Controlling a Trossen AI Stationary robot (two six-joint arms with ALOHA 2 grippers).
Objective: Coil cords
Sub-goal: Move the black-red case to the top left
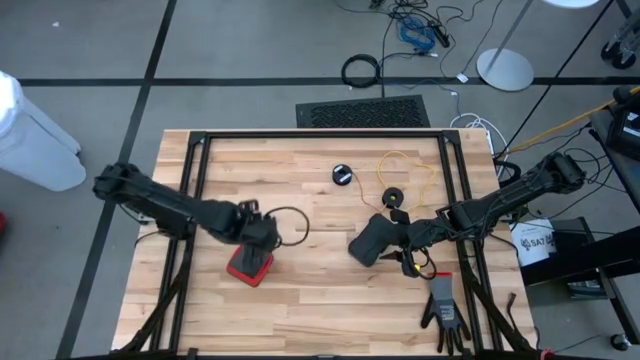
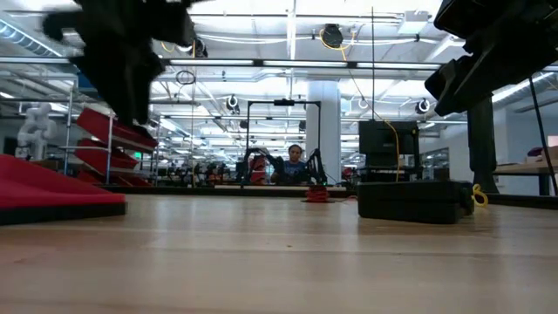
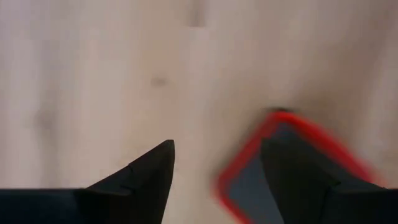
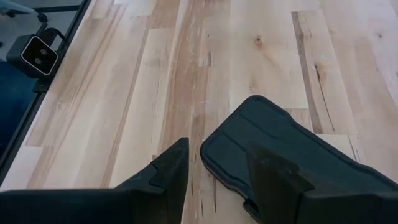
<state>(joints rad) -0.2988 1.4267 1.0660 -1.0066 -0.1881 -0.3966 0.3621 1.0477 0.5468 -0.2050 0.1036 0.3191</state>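
Note:
A thin yellow cord [image 1: 412, 168] lies in a loose loop on the wooden table, right of centre toward the far edge. It ends at a small round black reel [image 1: 393, 197]. A second black reel [image 1: 343, 175] lies to its left. My left gripper [image 1: 262, 238] [image 3: 217, 146] is open, above a red-rimmed flat case [image 1: 250, 266] [image 3: 249, 180]. My right gripper [image 1: 397, 243] [image 4: 217, 146] is open, above a black flat case [image 1: 372, 240] [image 4: 280, 143]. The low view shows both cases lying on the table with the grippers well above them.
A dark glove [image 1: 444, 312] lies near the table's near right corner. Bits of orange [image 1: 413, 264] show under my right arm. A thin dark loop [image 1: 292, 226] sits beside my left gripper. A black frame [image 1: 320, 136] runs along the table's far edge and sides.

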